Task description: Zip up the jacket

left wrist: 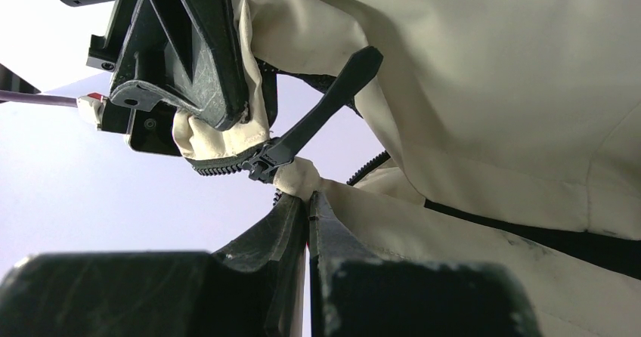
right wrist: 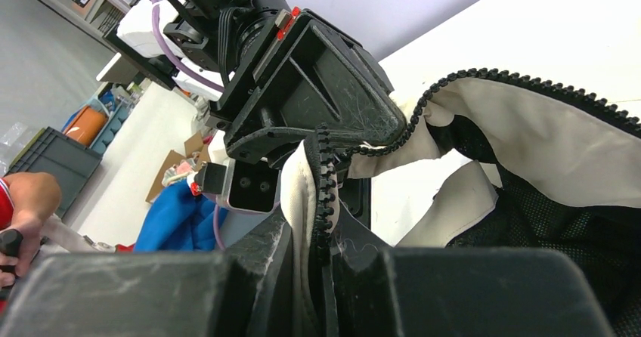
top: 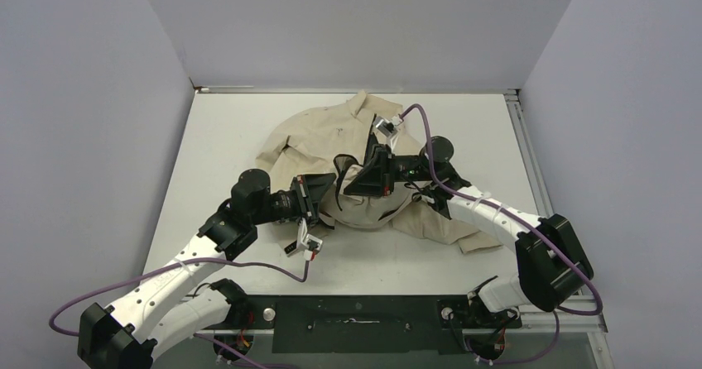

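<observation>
The beige jacket (top: 319, 133) lies bunched in the middle of the table, its black lining showing at the open front. My left gripper (top: 324, 194) is near its middle. In the left wrist view it (left wrist: 308, 199) is shut on a fold of beige fabric just below the black zipper slider (left wrist: 263, 160), whose long pull tab (left wrist: 336, 99) sticks up to the right. My right gripper (top: 364, 180) faces it closely. In the right wrist view it (right wrist: 316, 227) is shut on the other front edge with its black zipper teeth (right wrist: 325, 171).
White table (top: 232, 125) inside grey walls, with a metal rail (top: 530, 162) along its right edge. Purple cables (top: 422, 125) loop over the jacket and off the left arm. Beyond the table, the right wrist view shows blue cloth (right wrist: 178, 220), a grey crate (right wrist: 38, 152) and a person's hand (right wrist: 26, 201).
</observation>
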`<action>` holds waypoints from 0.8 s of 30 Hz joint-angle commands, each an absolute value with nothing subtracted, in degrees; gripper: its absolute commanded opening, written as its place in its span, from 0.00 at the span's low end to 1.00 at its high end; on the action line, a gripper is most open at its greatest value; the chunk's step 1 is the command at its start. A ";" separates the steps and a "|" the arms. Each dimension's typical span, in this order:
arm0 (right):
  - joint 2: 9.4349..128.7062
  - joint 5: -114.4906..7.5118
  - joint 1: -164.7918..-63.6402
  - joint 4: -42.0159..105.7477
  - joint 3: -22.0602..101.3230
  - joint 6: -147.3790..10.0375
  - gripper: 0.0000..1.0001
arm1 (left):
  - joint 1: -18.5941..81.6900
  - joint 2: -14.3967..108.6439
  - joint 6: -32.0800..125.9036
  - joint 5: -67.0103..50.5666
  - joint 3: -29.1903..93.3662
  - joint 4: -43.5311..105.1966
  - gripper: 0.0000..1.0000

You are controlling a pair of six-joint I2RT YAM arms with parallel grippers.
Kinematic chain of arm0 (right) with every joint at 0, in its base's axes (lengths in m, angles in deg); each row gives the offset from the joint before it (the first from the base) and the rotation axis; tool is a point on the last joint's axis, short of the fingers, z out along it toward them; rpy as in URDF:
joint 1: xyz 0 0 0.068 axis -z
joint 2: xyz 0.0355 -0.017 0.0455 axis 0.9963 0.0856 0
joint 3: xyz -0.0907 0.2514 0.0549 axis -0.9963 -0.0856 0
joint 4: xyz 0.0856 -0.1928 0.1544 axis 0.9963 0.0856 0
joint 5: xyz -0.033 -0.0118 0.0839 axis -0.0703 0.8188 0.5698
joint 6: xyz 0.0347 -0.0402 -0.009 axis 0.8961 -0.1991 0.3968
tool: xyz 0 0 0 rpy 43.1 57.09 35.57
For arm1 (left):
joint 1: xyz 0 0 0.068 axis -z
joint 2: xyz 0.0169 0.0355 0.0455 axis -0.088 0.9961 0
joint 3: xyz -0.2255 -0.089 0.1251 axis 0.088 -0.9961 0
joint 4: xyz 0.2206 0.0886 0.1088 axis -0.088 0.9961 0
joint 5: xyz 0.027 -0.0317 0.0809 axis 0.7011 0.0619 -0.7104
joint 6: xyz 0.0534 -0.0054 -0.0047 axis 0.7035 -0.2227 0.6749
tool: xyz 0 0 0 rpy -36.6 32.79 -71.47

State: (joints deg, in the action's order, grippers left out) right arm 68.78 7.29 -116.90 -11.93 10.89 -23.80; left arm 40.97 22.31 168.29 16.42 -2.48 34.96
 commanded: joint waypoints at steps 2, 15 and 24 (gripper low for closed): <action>67.75 7.79 -117.61 -13.77 12.04 -26.18 0.05 | 41.18 21.41 169.06 18.03 -0.75 36.00 0.00; 70.13 -0.48 -115.85 -20.36 10.67 -20.51 0.05 | 41.15 19.79 170.44 21.88 1.14 43.79 0.00; 67.27 4.35 -119.37 -14.82 9.71 -24.03 0.05 | 41.08 20.67 172.35 19.57 1.67 46.05 0.00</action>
State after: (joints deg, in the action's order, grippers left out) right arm 70.51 4.21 -118.63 -12.80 9.89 -22.12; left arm 40.88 20.53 170.65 17.93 -0.82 43.59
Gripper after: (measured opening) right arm 0.088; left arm 0.019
